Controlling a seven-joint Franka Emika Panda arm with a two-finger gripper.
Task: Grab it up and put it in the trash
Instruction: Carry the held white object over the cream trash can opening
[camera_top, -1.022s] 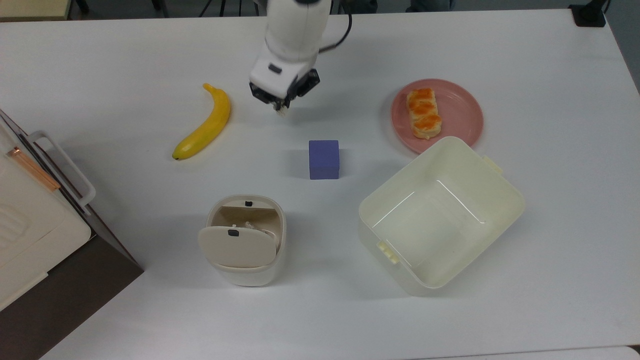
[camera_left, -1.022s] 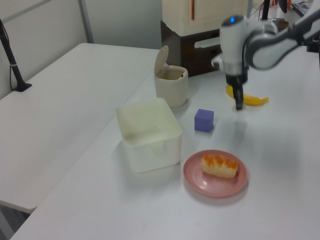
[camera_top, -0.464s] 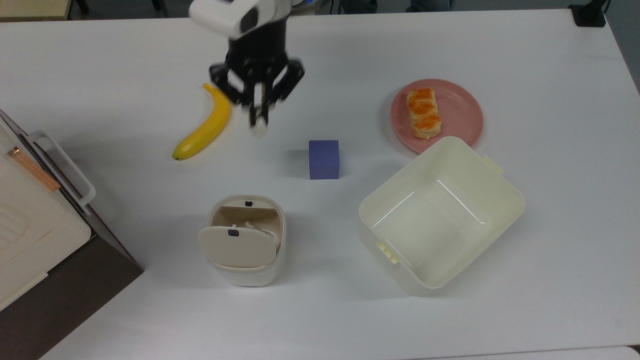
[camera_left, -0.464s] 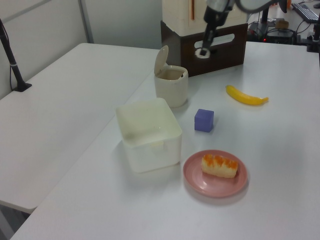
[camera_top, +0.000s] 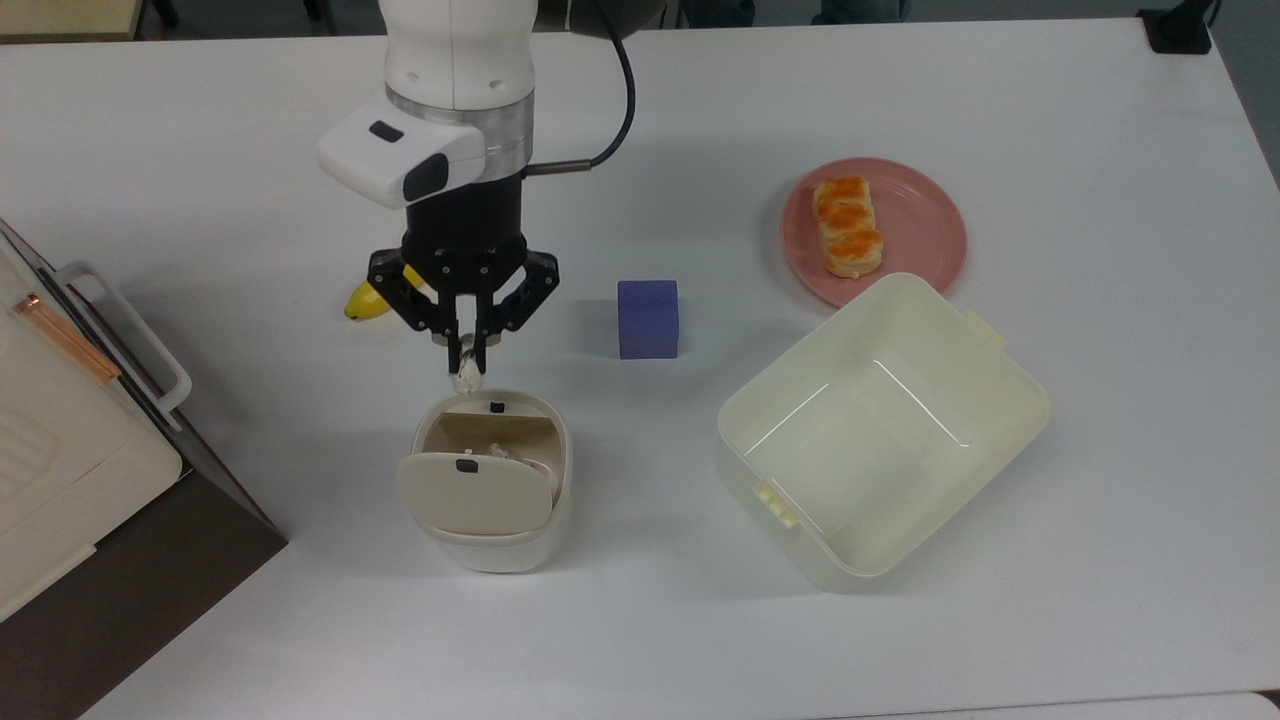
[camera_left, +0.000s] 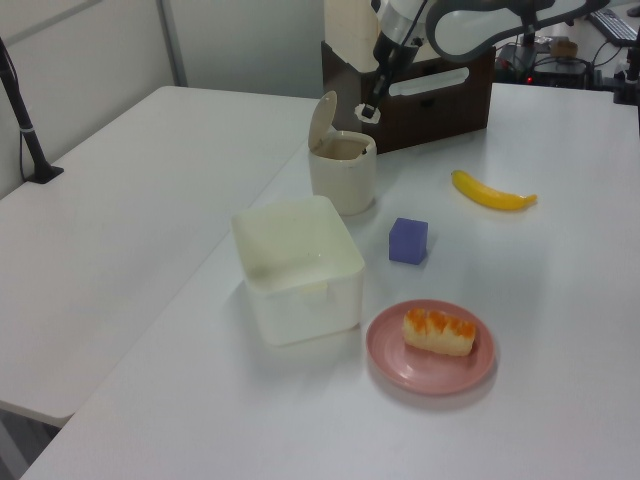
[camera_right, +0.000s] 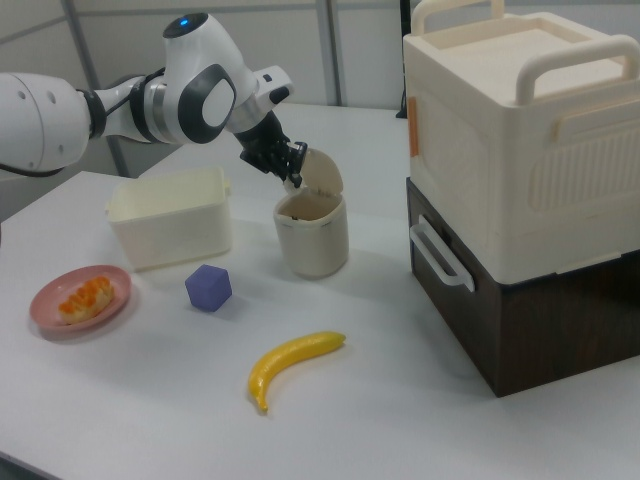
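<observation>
The crumpled off-white paper wad hangs pinched at my fingertips, with my gripper shut on it and pointing down. It hovers over the far rim of the trash, a small cream bin whose flap lid is tilted open. In the left view the gripper is above and just right of the trash. The right view puts the gripper close to the raised lid of the trash. Some pale crumpled material lies inside the bin.
A purple cube sits right of the gripper in the top view. The banana lies beyond it, partly hidden behind the arm. A pale-yellow tub, a pink plate with a pastry and a cabinet ring the workspace.
The gripper, holding the wad, has travelled from beside the banana toward the top view's bottom, ending above the trash's far rim. Nothing else moved.
</observation>
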